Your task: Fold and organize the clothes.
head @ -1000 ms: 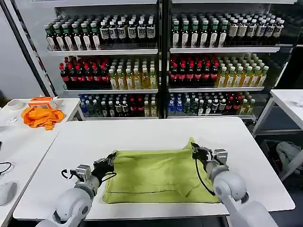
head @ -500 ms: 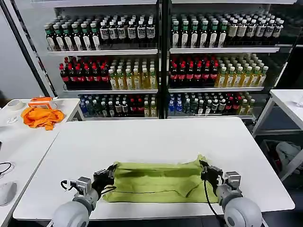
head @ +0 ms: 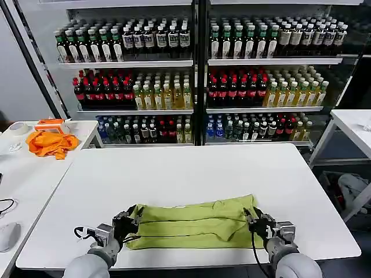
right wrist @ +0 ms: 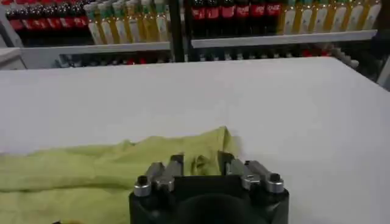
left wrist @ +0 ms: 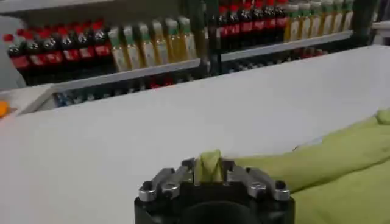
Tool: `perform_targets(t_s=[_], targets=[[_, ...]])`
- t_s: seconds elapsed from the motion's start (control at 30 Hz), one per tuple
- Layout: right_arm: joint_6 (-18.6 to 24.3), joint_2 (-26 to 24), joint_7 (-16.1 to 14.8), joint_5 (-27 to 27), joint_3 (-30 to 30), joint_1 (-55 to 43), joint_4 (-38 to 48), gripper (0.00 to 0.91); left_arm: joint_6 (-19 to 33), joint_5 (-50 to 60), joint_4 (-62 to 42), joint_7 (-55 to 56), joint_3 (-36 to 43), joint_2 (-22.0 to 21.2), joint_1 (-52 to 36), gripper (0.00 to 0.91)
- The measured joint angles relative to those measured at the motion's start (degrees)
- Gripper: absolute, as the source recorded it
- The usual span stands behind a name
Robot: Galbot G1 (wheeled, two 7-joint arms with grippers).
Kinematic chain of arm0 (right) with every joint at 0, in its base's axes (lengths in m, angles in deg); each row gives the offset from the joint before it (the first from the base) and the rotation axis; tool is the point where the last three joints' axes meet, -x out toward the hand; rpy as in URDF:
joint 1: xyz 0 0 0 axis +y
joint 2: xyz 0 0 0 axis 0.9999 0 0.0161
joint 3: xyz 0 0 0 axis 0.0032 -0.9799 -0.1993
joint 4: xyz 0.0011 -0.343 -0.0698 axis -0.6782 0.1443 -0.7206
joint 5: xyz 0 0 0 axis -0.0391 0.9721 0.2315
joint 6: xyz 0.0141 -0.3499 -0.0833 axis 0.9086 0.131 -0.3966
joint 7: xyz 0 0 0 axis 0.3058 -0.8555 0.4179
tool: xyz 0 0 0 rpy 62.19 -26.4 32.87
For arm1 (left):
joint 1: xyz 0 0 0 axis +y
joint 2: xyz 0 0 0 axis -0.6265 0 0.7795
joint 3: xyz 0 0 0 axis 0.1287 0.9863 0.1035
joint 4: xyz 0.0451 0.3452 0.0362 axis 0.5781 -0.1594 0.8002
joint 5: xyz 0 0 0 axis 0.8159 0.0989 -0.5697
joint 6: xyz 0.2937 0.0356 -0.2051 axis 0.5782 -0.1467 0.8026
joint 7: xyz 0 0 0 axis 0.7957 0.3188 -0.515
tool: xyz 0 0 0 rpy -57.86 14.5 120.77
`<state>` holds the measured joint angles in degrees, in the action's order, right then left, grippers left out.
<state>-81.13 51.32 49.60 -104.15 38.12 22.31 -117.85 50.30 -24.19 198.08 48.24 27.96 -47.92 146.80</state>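
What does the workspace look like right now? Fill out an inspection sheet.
Surface: white table, bare beyond the shirt.
Job's things: lime T-shirt folded into a long band near the front edge.
Clutter: nothing seen on the work table; orange cloth on the side table to the left.
Grippers: left gripper shut on the shirt's left end; right gripper shut on its right end.
Cables: black cable looping at the left wrist.
Surroundings: shelves of bottled drinks behind.
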Motion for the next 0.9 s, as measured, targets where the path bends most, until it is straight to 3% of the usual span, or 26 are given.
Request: perform_targets(t_s=[0.47, 0.5, 0.53, 0.57, 0.9], targets=[[-0.19, 1.36, -1.08, 2.84, 4.04, 6.21, -3.61, 0.907, 0.44, 3.53, 3.14, 7.36, 0.53, -8.46, 5.28, 0.907], [-0.19, 1.41, -1.08, 2.94, 4.27, 6.47, -3.80, 0.907, 0.42, 3.87, 2.89, 7.92, 0.73, -9.19, 5.35, 0.494], [-0.20, 1.43, -1.08, 3.01, 4.43, 6.67, -3.95, 0.907, 0.42, 4.18, 2.62, 8.38, 0.92, -9.80, 5.47, 0.494], [-0.20, 1.44, -1.09, 3.09, 4.56, 6.84, -4.04, 0.907, 0.40, 4.55, 2.27, 8.87, 1.12, -10.51, 5.63, 0.020], [-0.19, 2.04, -1.08, 4.04, 4.97, 7.93, -4.24, 0.907, 1.35, 6.51, -0.38, 10.72, 2.03, -14.34, 6.94, 0.020]])
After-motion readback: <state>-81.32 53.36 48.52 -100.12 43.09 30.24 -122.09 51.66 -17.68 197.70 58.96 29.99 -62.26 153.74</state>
